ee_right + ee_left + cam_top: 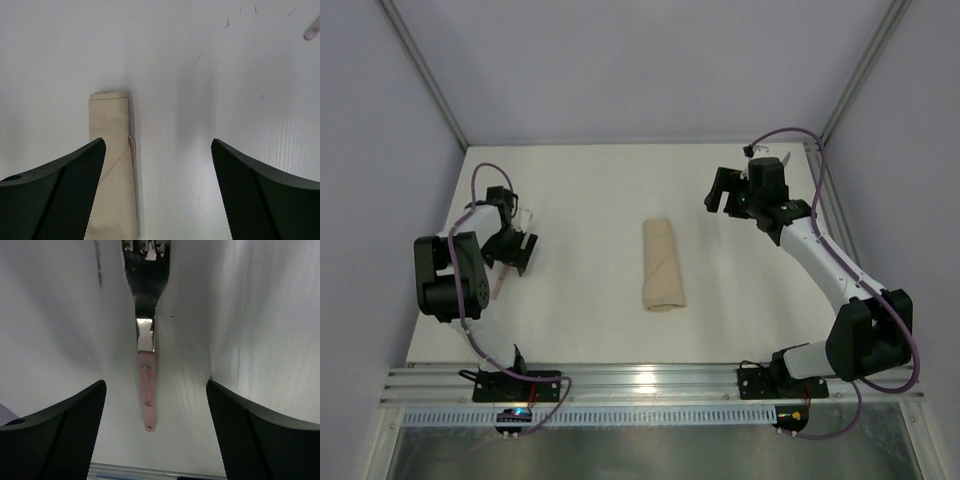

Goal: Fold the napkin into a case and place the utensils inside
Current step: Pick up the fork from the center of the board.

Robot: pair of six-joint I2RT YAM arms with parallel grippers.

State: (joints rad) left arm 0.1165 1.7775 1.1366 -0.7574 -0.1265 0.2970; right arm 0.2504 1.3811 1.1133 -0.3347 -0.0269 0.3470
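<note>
The folding looks done to me. The soft beige cloth napkin (660,265) lies in the middle of the white desk (580,200) as a narrow, slightly tapered case. What is left, as I judge it, is the second half of the job, because the utensils are not in it. From above I see no handle sticking out of either end. In my right wrist view a thin pale line shows at the case's right edge, but I cannot tell whether that is a fold or something tucked in.

My left fingers (60,435) stand wide apart and hold nothing. On the desk between them lies the slim utensil with a pinkish riveted handle and a shiny steel head (148,390). Its handle end points back toward me and its metal end points away. It runs along the middle of the gap and touches neither finger. It is out at the left side of the desk, well apart from the case.

My right fingers (265,195) are wide too, and empty. In that view the case lies ahead and to the left, not centred in the gap. Its short end sits beyond the left-hand finger and its length passes partly behind that finger. At the top right corner a small pinkish rounded tip (312,31) pokes into view. It may be another utensil's handle, but too little shows to say.
</note>
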